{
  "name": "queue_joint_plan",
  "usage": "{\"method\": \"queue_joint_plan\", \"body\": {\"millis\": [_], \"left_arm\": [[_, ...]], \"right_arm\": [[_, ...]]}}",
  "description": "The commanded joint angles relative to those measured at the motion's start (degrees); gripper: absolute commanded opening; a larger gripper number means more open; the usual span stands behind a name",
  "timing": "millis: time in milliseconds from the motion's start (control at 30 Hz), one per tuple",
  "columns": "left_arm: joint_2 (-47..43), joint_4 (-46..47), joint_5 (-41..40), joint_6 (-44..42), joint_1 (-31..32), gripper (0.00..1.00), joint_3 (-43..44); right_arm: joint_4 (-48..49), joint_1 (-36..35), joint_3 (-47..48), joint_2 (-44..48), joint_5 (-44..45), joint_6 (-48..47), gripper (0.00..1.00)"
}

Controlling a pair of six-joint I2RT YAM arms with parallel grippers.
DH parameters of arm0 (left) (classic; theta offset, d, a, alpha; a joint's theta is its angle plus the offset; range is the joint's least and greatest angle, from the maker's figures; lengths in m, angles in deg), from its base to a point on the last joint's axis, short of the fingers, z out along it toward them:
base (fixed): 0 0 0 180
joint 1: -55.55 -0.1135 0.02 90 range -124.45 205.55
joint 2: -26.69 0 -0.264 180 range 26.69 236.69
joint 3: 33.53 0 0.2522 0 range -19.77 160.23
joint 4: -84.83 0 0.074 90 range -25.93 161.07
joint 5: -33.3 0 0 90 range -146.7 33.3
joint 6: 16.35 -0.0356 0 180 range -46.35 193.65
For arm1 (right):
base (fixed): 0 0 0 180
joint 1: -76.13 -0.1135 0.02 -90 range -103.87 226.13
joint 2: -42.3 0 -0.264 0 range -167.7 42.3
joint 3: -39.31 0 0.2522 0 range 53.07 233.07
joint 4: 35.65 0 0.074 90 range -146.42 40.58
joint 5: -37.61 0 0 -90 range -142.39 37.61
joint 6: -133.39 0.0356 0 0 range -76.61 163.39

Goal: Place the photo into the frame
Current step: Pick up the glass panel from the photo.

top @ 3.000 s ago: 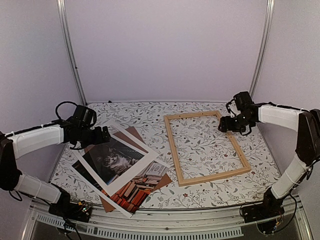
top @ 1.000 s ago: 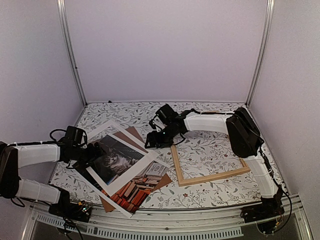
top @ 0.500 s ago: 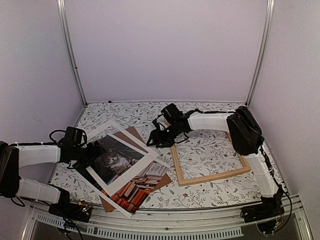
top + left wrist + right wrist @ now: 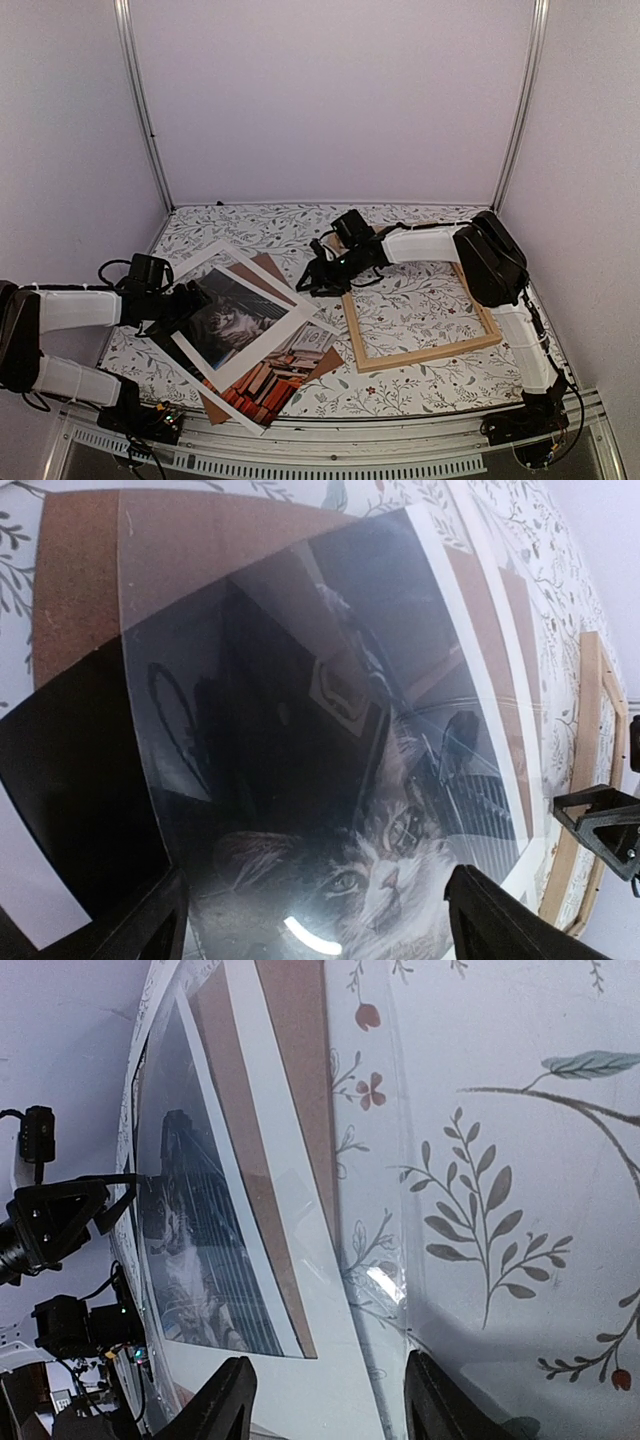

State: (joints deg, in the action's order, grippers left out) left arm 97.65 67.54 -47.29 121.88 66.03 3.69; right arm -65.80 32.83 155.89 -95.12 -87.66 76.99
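The photo (image 4: 268,380) of the cat and books lies at the left, in a stack under a white mat (image 4: 290,322) and a clear sheet. The cat's face (image 4: 380,880) shows through the mat's window, and again in the right wrist view (image 4: 175,1250). The light wooden frame (image 4: 350,318) lies empty on the table to the right. My left gripper (image 4: 186,300) is open low over the stack's left side, fingers (image 4: 500,920) apart above the cat. My right gripper (image 4: 310,281) is open at the stack's right edge, its fingers (image 4: 228,1400) straddling the mat and the clear sheet's edge (image 4: 400,1290).
A brown backing board (image 4: 266,265) sticks out from under the stack at the back. The table has a floral cloth (image 4: 420,300). White walls and metal posts (image 4: 140,110) close in the back and sides.
My right arm has swung from the frame's far side across to the stack's right edge, and its jaws have narrowed. My left gripper came down onto the stack's left side and has since held still.
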Motion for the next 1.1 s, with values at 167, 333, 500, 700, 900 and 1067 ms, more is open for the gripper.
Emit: {"method": "queue_joint_plan", "body": {"millis": [167, 333, 500, 700, 900, 1067], "left_arm": [[2.2, -0.6, 1.9, -0.1, 0.1, 0.92, -1.9], [2.1, -0.3, 1.8, -0.6, 0.1, 0.92, -1.9], [1.7, 0.3, 1.9, -1.2, 0.1, 0.92, -1.8], [1.6, 0.6, 2.0, -1.7, 0.1, 0.92, -1.8], [1.1, 0.8, 2.1, -3.4, 0.2, 0.92, -0.6], [-0.2, 0.8, 1.7, -5.1, 0.2, 0.92, 0.6]], "right_arm": [[6.7, -0.1, -4.7, 3.8, -8.9, 4.3, 0.50], [9.5, 0.4, -6.3, 5.3, -10.8, 6.2, 0.49], [12.0, 0.6, -7.4, 5.7, -12.3, 7.9, 0.48], [13.1, 0.7, -7.6, 5.7, -12.8, 8.5, 0.46], [15.3, 0.7, -7.5, 4.8, -15.2, 9.4, 0.29], [15.3, 0.7, -7.5, 4.9, -15.7, 8.9, 0.14]]}}
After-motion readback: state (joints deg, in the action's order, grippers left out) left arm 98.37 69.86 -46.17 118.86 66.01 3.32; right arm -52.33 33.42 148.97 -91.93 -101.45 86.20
